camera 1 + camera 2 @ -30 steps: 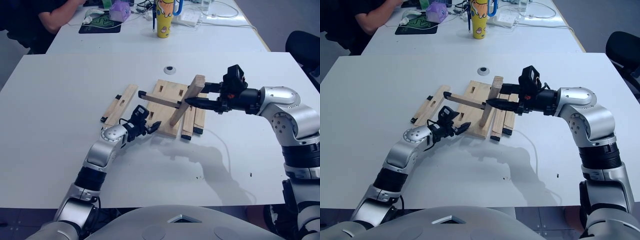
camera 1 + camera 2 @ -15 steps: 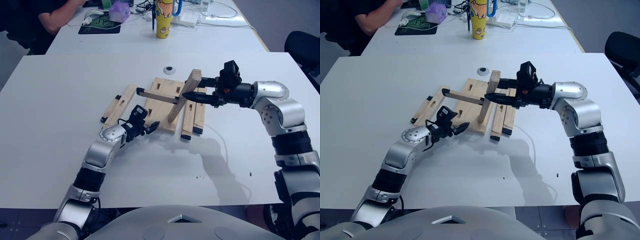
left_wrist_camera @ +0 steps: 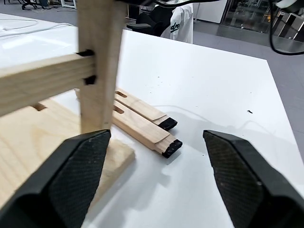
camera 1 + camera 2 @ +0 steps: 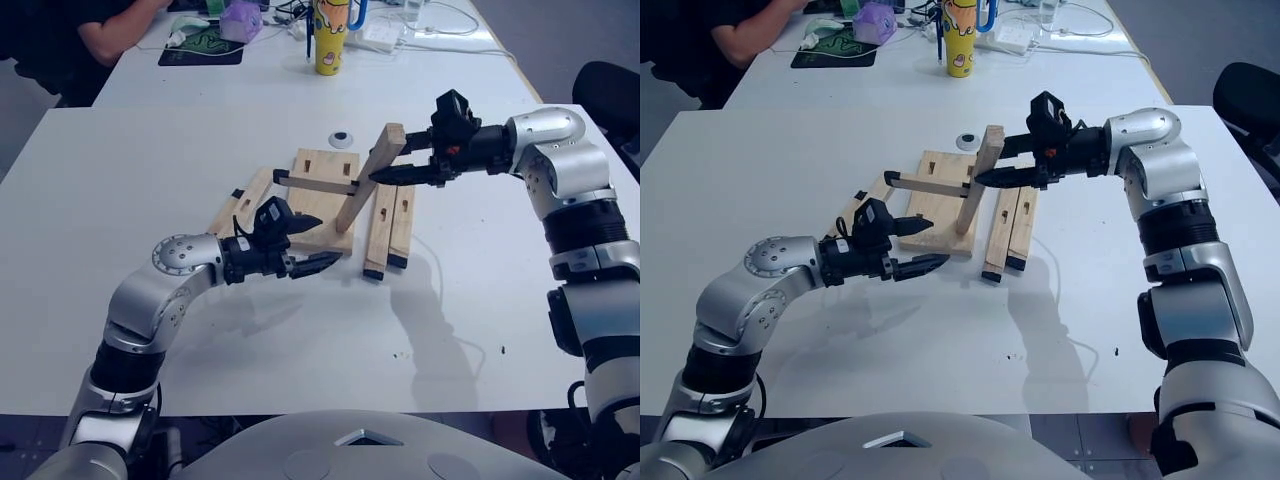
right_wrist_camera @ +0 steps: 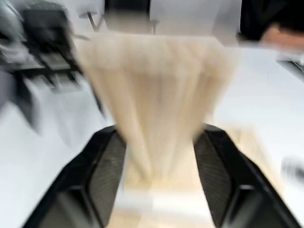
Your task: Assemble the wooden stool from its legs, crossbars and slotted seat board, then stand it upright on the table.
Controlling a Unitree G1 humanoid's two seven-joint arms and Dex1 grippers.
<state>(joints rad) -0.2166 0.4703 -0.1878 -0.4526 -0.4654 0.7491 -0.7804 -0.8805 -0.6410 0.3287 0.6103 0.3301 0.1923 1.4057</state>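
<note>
White table (image 4: 150, 170); tilted leg (image 4: 356, 204) being let go by right hand (image 4: 388, 166) (left hand (image 4: 938, 241) agape beside board (image 4: 326, 162))

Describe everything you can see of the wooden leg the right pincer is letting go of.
The leg is a pale, square-edged wooden bar, tilted with its top toward the robot's right. The right pincer is letting go of it near the middle. A crossbar joins its side, sticking out to the robot's left. Its lower end sits on the seat board.
</note>
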